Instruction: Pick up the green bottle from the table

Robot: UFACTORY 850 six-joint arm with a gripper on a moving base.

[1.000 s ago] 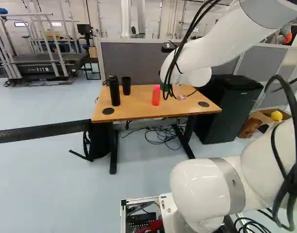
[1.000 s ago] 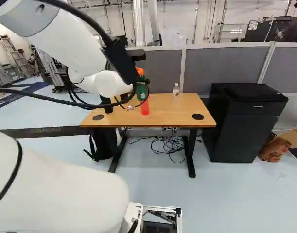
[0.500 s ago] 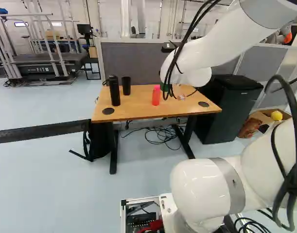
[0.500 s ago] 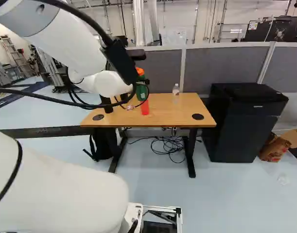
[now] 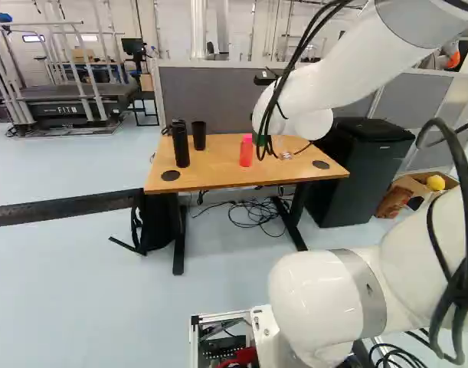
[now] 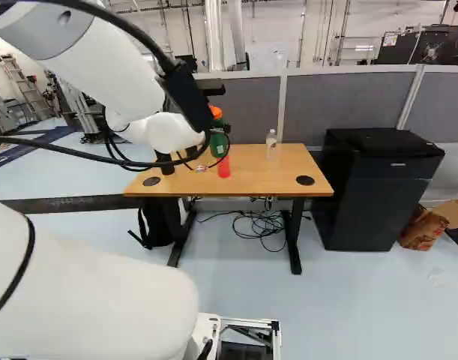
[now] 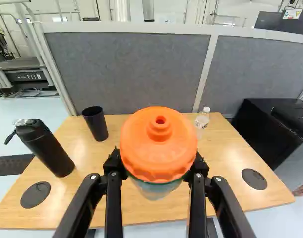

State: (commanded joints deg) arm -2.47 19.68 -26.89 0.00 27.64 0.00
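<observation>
At the left of the left base view's light-wood surface stands a tall black flask, with a black open-topped cup just beside it. Farther right comes a red bottle with a pink cap, upright on the wood. Next, in the right base view, the green bottle with an orange screw lid covers the red one's upper part, its lower end showing higher than the red one's foot. A small clear bottle with a white cap stands farther right, and past the surface is a black boxy cabinet.

In the wrist view the black two-fingered tool is closed on the green bottle, one finger to each side, just under the lid. The bottle looks to be hanging above the surface (its underside is hidden from the wrist camera, so I go by the right base view).

I judge the grasp made and the lift in hand, with the pick-up nearly complete. The next move calls for a steady hold and a straight rise, then a slow draw back towards the base. A grip this high could let the bottle swing, and its foot might knock the red one if moved sideways too low.
</observation>
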